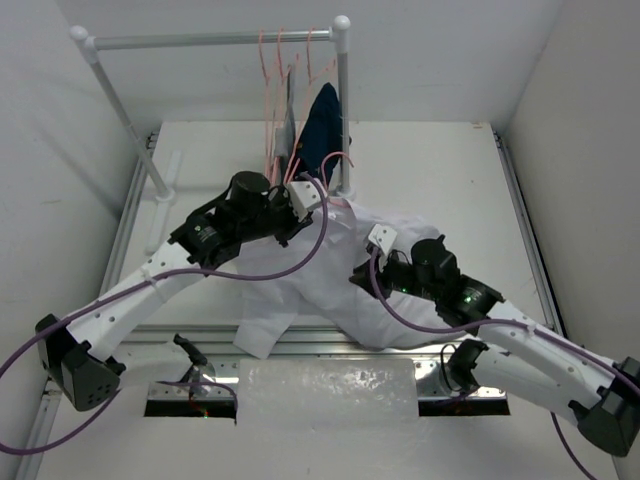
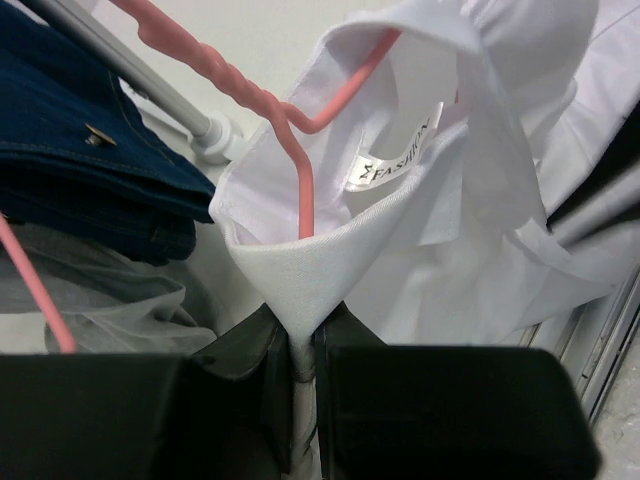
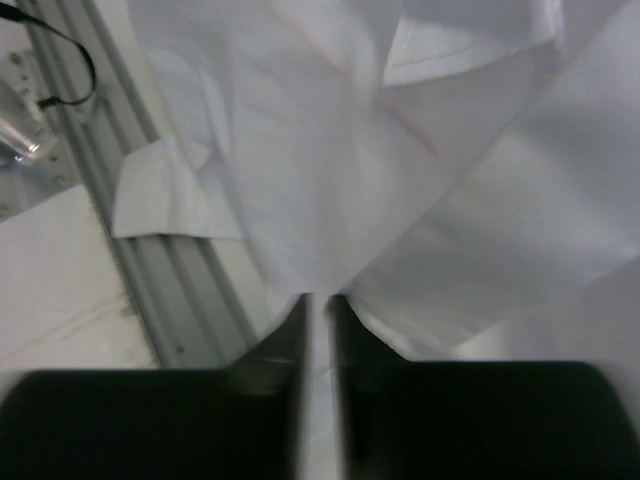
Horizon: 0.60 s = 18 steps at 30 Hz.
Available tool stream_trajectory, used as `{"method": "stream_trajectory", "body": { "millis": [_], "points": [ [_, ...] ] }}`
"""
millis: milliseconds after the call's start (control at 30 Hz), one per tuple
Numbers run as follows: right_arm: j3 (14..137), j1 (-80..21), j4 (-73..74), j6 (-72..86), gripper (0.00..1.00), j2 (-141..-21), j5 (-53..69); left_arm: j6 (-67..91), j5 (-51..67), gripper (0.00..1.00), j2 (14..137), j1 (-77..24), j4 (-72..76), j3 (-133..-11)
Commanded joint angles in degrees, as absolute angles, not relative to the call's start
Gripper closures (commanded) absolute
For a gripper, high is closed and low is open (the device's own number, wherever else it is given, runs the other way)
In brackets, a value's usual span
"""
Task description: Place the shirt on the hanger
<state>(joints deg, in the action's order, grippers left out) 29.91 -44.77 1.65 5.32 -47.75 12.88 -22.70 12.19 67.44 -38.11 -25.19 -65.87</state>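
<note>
Left gripper [image 2: 303, 350] pinches the collar of the shirt [image 2: 470, 250] near the rail [image 2: 170, 100], the hanger [image 2: 303, 180] threaded inside it; right gripper [image 3: 318, 330] is opening by a fold of its body over the table [image 1: 450, 170] — thin, limp cloth, probably slippery, best held at collar and shoulders

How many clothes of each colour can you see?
White shirt: 1
Navy-blue garment: 1
Grey garment: 1
Total: 3
</note>
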Motion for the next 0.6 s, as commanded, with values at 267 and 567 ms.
{"method": "stream_trajectory", "body": {
  "millis": [267, 567],
  "points": [
    [45.3, -45.3, 9.7, -1.6, 0.58, -37.6, 12.2, -33.0, 21.4, 1.00, 62.4, -37.5, -21.2, -62.8],
    [55.8, -45.4, 11.3, -6.1, 0.69, -48.9, 15.4, -34.4, 23.6, 1.00, 62.3, -37.5, -22.3, -62.7]
  ]
}}
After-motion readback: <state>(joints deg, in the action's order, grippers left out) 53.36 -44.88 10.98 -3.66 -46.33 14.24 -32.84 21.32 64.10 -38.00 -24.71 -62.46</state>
